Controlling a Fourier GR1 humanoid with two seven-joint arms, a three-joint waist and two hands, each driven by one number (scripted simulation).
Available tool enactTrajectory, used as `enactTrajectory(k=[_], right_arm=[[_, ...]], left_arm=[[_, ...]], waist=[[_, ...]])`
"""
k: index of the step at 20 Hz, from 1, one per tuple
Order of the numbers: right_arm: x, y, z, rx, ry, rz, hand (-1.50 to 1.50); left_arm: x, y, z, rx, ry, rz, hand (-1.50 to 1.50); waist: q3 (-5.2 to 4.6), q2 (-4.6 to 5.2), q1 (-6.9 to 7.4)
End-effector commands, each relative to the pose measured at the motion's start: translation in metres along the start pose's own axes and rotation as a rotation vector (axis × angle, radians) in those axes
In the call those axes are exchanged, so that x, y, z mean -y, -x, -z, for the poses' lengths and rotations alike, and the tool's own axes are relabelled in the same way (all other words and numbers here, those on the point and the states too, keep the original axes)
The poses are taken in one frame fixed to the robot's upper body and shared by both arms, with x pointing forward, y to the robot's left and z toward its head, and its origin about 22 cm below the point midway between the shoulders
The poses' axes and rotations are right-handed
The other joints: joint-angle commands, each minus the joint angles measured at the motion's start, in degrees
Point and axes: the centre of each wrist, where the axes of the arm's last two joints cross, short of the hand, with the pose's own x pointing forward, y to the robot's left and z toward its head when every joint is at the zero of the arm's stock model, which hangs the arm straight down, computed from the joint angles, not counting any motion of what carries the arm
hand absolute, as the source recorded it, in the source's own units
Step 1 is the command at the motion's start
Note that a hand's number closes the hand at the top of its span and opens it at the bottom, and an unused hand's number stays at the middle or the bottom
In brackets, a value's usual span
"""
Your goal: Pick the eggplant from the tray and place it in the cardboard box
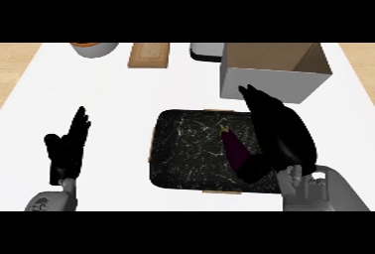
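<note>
The eggplant (236, 149) lay on the tray (183, 149), toward its right edge, so nothing had yet been carried over. The right hand (282, 136) was over that same edge with its fingers stretched toward the box (273, 74) and its thumb coming in beside the eggplant's near end. Whether the thumb touched it could not be told, and the fingers were not curled round anything. The lift, the carry and the drop into the box all appeared to be left. The box stood open just past the tray's far right corner, and nothing showed inside it. The left hand (67, 149) rested open near the counter's left edge, fingers up.

The counter (110, 94) was plain white. Along its far edge sat a bowl (93, 48), a wooden board (149, 54) and a pale object (207, 51) partly cut off. Wooden floor (16, 64) showed beyond both sides of the counter.
</note>
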Motion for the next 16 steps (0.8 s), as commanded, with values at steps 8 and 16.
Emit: enactTrajectory(k=[8, 16], right_arm=[[-0.030, -0.040, 0.025, -0.247, -0.160, -0.124, -1.50], [-0.054, -0.062, 0.027, -0.271, -0.160, -0.155, -1.50]], left_arm=[[0.014, -0.001, 0.008, 0.013, -0.010, -0.008, 0.00], [0.001, 0.006, 0.003, 0.007, 0.001, -0.001, 0.00]], waist=[[0.04, 0.07, -0.48], [0.04, 0.07, -0.40]])
